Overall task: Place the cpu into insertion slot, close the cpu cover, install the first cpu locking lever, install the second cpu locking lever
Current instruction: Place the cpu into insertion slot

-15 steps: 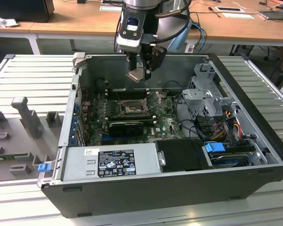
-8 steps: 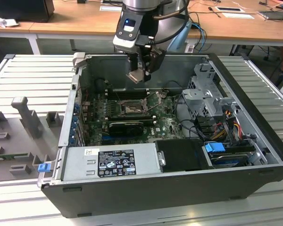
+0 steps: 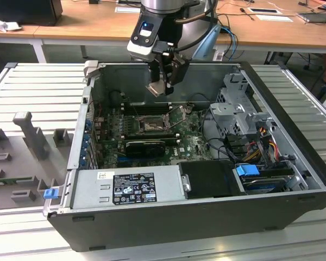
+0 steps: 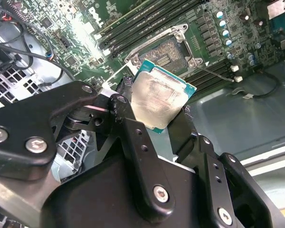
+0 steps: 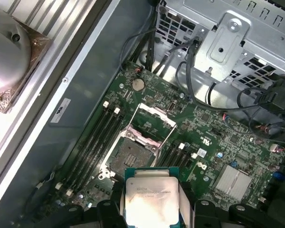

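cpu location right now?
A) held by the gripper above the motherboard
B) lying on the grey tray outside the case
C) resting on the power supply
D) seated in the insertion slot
A: the gripper is clamped on the cpu by its edges, up in the air over the board, and the insertion slot below shows its bare pin field.

Arm (image 3: 165,11) reaching down from above, wrist vertical, gripper (image 3: 163,86) pointing down, clamped on cpu (image 3: 155,89).
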Controlling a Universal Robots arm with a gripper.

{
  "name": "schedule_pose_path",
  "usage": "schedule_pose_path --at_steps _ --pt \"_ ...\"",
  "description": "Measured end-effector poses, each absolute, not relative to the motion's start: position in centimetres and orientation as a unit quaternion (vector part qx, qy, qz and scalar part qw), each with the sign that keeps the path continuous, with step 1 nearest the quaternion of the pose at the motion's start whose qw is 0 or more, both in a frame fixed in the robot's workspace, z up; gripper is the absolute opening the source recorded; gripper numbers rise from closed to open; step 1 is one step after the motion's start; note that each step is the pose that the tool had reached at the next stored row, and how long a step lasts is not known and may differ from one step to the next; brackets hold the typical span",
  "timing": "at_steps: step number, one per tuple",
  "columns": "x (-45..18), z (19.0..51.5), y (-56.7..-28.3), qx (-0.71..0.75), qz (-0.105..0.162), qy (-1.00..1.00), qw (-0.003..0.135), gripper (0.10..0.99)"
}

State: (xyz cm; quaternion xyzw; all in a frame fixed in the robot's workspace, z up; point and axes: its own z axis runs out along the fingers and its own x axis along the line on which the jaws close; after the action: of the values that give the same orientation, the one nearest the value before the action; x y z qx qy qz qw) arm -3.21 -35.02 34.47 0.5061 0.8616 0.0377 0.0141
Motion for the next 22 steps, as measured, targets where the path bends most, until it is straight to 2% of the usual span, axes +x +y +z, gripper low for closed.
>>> schedule_pose_path --at_steps 22 --pt "-3.21 33.64 -35.02 0.587 0.035 0.809 0.018 0.541"
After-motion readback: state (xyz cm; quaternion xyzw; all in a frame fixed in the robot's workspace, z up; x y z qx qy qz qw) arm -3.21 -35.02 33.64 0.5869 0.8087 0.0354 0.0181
